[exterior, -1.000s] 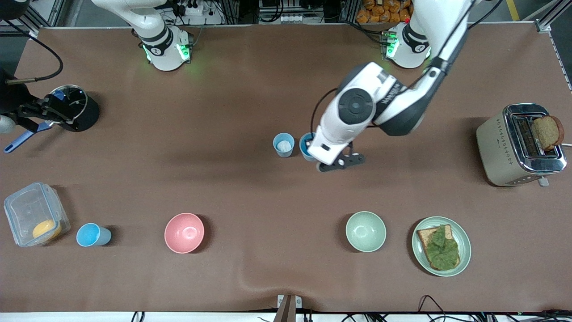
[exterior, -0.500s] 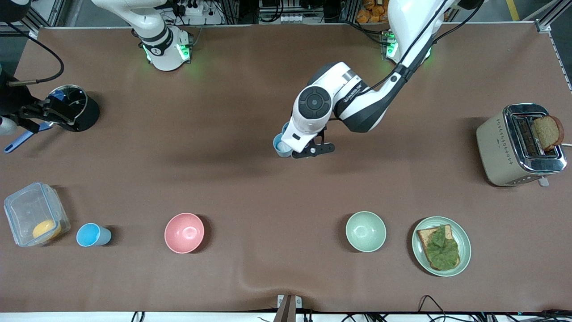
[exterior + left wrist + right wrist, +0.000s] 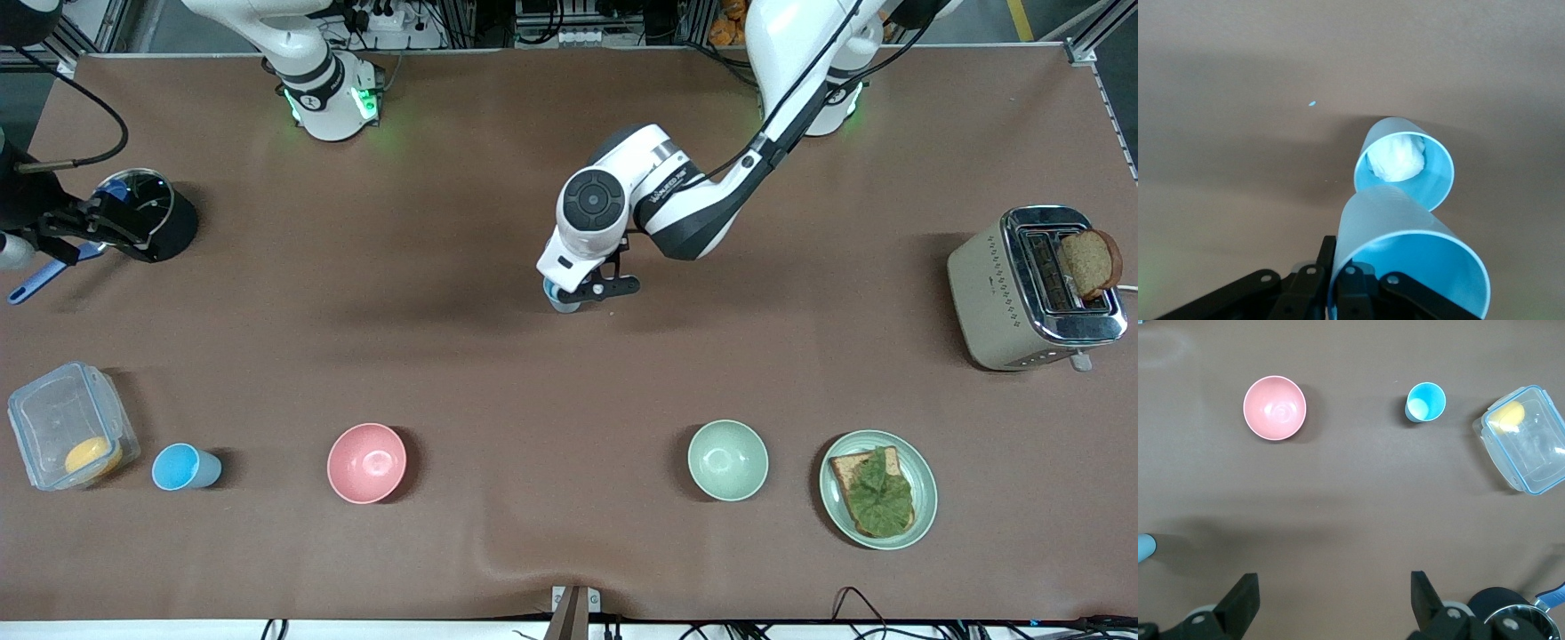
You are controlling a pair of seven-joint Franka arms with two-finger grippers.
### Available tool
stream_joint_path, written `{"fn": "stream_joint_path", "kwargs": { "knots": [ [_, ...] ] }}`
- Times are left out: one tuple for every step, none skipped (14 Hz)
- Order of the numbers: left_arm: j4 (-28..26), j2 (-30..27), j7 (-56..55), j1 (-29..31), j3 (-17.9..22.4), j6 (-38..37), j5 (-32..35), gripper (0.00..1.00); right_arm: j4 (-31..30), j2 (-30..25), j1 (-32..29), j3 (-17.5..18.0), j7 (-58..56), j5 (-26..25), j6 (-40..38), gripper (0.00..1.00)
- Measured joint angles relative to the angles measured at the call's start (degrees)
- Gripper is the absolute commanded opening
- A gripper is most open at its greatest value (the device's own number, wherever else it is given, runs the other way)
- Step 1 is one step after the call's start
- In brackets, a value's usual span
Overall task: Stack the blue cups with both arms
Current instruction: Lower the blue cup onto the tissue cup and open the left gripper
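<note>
Matt brown cloth over the bench [image 3: 498,373], smooth plastic blue cups [image 3: 1405,170], glossy chrome-topped toaster [image 3: 1036,289], clear plastic box [image 3: 67,427].

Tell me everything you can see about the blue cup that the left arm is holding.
The held blue cup is a plain light-blue tapered tumbler without handle, smooth, plastic-looking, and empty as far as its inside shows. The left end effector is shut on its rim wall and holds it tilted in the air, its narrow base pointing down toward the mouth of the paler blue cup, which stands upright on the brown table with something white in its bottom. Whether the two cups touch cannot be told.
</note>
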Motion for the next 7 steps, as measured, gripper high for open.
{"fn": "stream_joint_path", "kwargs": {
  "knots": [
    [0.0, 0.2, 0.0, -0.1, 0.0, 0.7, 0.0, 0.0, 0.0, 0.0, 0.0, 0.0, 0.0, 0.0, 0.0, 1.0],
    [0.0, 0.3, 0.0, -0.1, 0.1, 1.5, 0.0, 0.0, 0.0, 0.0, 0.0, 0.0, 0.0, 0.0, 0.0, 1.0],
    [0.0, 0.4, 0.0, -0.1, 0.2, 2.2, 0.0, 0.0, 0.0, 0.0, 0.0, 0.0, 0.0, 0.0, 0.0, 1.0],
    [0.0, 0.4, 0.0, -0.1, 0.3, 2.7, 0.0, 0.0, 0.0, 0.0, 0.0, 0.0, 0.0, 0.0, 0.0, 1.0],
    [0.0, 0.5, 0.0, -0.1, 0.3, 3.1, 0.0, 0.0, 0.0, 0.0, 0.0, 0.0, 0.0, 0.0, 0.0, 1.0],
    [0.0, 0.7, 0.0, -0.1, 0.4, 3.7, 0.0, 0.0, 0.0, 0.0, 0.0, 0.0, 0.0, 0.0, 0.0, 1.0],
    [0.0, 1.0, 0.0, -0.1, 0.5, 4.2, 0.2, 0.0, 0.0, 0.0, 0.0, 0.0, 0.0, 0.0, 0.0, 1.0]
  ]
}}
